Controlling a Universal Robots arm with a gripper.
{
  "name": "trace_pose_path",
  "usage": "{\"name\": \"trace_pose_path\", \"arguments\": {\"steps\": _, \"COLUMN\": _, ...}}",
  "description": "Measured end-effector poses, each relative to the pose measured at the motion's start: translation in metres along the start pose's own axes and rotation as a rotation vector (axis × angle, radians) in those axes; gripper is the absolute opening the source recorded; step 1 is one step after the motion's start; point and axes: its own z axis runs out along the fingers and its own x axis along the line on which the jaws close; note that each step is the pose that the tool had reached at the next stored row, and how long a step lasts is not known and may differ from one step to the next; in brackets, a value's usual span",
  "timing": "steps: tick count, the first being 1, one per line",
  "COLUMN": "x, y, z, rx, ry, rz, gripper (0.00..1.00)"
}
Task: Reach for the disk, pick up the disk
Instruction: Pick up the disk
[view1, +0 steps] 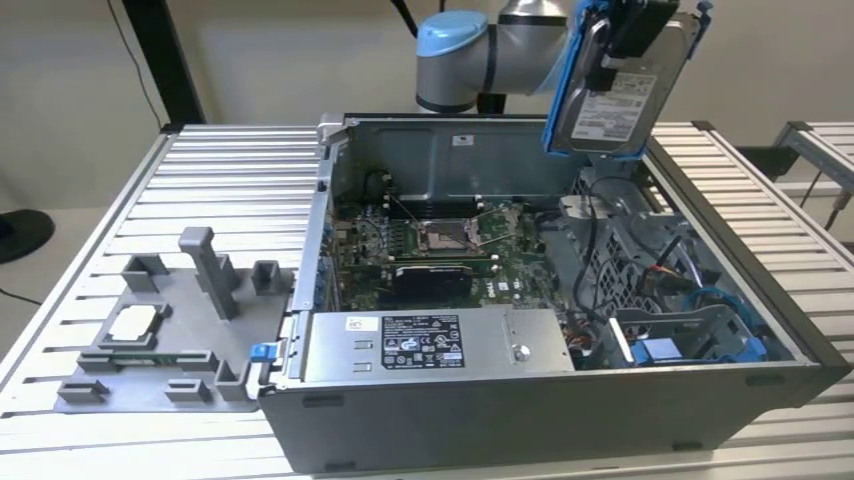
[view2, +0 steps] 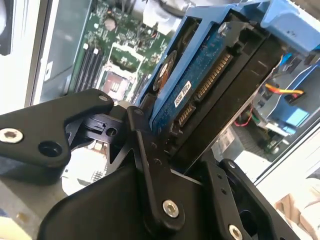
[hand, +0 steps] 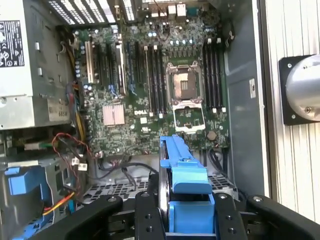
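The end effector (view1: 627, 45) is clenched on the disk (view1: 617, 85), which hangs high above the far right corner of the open computer case (view1: 561, 290), well clear of the parts inside. In the second wrist view the black fingers (view2: 150, 165) press on both flat faces of the disk (view2: 210, 85), its connector edge facing back toward the camera.

The hold looks narrow, judging by how much of the disk sticks out past the fingers. A jolt could let the smooth metal slip and drop onto the green circuit board (hand: 165, 80) below, with its open socket (hand: 186, 82) and fine pins.

The disk is a flat silver slab with a white label and a blue plastic bracket (hand: 182, 170) around its edges. The counter (view1: 214, 190) is ribbed metal.
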Motion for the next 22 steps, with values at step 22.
{"name": "trace_pose_path", "arguments": {"steps": 22, "x": 0.0003, "y": -0.0095, "z": -0.0002, "rx": 0.0206, "ry": -0.0067, "rz": -0.004, "gripper": 0.0}}
